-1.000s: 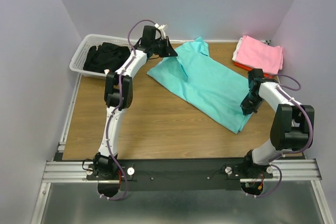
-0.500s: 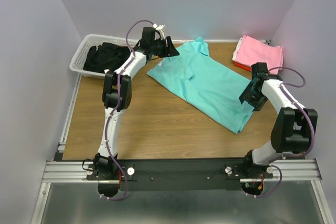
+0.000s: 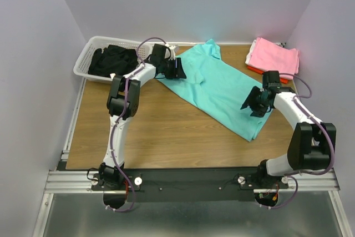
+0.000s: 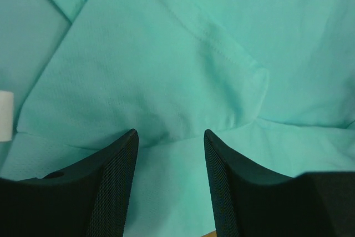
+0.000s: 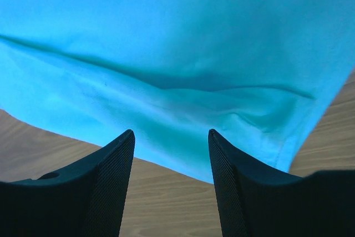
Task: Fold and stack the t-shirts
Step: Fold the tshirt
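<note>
The turquoise t-shirt (image 3: pixel 216 90) lies spread diagonally across the wooden table, partly folded. My left gripper (image 3: pixel 178 70) hovers over its upper left part, near a sleeve. In the left wrist view the left gripper (image 4: pixel 170 134) is open with only turquoise cloth (image 4: pixel 166 54) beneath, nothing between the fingers. My right gripper (image 3: pixel 248 104) is over the shirt's right side. In the right wrist view the right gripper (image 5: pixel 171 134) stands open above the hem of the cloth (image 5: pixel 166 26), gripping nothing. A folded pink t-shirt (image 3: pixel 273 56) rests on a red-orange one (image 3: pixel 259 71) at the back right.
A white slatted basket (image 3: pixel 83 64) holding dark clothes (image 3: pixel 113 59) stands at the back left. Bare wooden table (image 3: pixel 155 126) lies in front of the turquoise shirt. Walls close in on the left, back and right.
Both grippers have opened and let go of the turquoise shirt. The left one has moved forward over the shirt, and the right one has swung left onto it.
</note>
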Controlling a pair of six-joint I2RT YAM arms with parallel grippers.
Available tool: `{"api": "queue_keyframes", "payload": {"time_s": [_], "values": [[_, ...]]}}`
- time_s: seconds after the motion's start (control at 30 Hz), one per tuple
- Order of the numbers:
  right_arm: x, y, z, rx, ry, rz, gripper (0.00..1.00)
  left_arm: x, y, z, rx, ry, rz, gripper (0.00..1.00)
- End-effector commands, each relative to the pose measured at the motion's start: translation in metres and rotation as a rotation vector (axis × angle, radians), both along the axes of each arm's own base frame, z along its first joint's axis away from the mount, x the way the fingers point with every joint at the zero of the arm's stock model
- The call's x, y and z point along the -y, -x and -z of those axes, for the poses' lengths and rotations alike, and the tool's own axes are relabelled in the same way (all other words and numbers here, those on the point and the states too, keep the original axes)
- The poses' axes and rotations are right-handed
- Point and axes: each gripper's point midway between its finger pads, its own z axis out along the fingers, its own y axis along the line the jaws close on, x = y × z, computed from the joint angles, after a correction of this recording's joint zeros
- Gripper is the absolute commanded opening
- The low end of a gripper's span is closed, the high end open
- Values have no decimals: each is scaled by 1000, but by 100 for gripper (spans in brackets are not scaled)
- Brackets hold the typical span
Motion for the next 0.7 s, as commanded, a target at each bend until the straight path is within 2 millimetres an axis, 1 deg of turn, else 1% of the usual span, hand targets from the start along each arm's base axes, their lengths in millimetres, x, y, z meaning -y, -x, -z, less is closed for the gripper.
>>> {"api": "queue_keyframes", "payload": {"time_s": [0.0,0.07,0.1,0.13,0.17,0.2,0.27,0.3,0.33,0.37,0.4,0.43,0.47,0.5,0.53,0.57,0.6,0.63,0.67], "values": [[-25,-1,16,2,-123,-43,62,-6,13,0,23,-66,20,59],[-23,1,22,-17,-114,-45,62,-12,16,5,27,-118,10,59],[-23,3,26,-32,-113,-44,62,-13,23,13,29,-151,26,59],[-24,4,29,-43,-115,-44,63,-18,22,18,33,-191,6,59],[-24,4,31,-49,-116,-44,63,-22,27,24,20,-217,3,59],[-25,8,36,-70,-121,-44,63,-28,31,34,4,-248,-2,59],[-25,11,39,-87,-127,-34,63,-36,40,44,-27,-286,-10,59],[-25,13,42,-97,-127,-27,63,-42,49,52,-52,-310,-14,59],[-25,15,43,-105,-129,-17,63,-48,52,55,-50,-342,-27,59],[-25,20,46,-121,-132,2,63,-53,53,49,-41,-356,-38,59],[-25,22,48,-130,-131,14,63,-61,61,56,-58,-388,-49,59],[-24,26,49,-142,-131,26,63,-64,65,55,-57,-396,-51,59],[-24,32,52,-158,-129,44,63,-67,69,47,-46,-401,-52,59],[-23,35,53,-166,-127,54,63,-70,79,52,-63,-411,-50,59],[-22,40,54,-178,-121,65,63,-73,84,52,-69,-415,-53,59],[-18,43,55,-184,-103,87,63,-75,87,43,-59,-410,-60,59],[-16,49,57,-192,-88,103,63,-79,100,50,-87,-417,-57,59],[-13,54,58,-206,-74,111,63,-79,105,49,-93,-414,-57,59],[-8,58,59,-214,-48,127,64,-80,110,42,-89,-405,-62,59]]}}
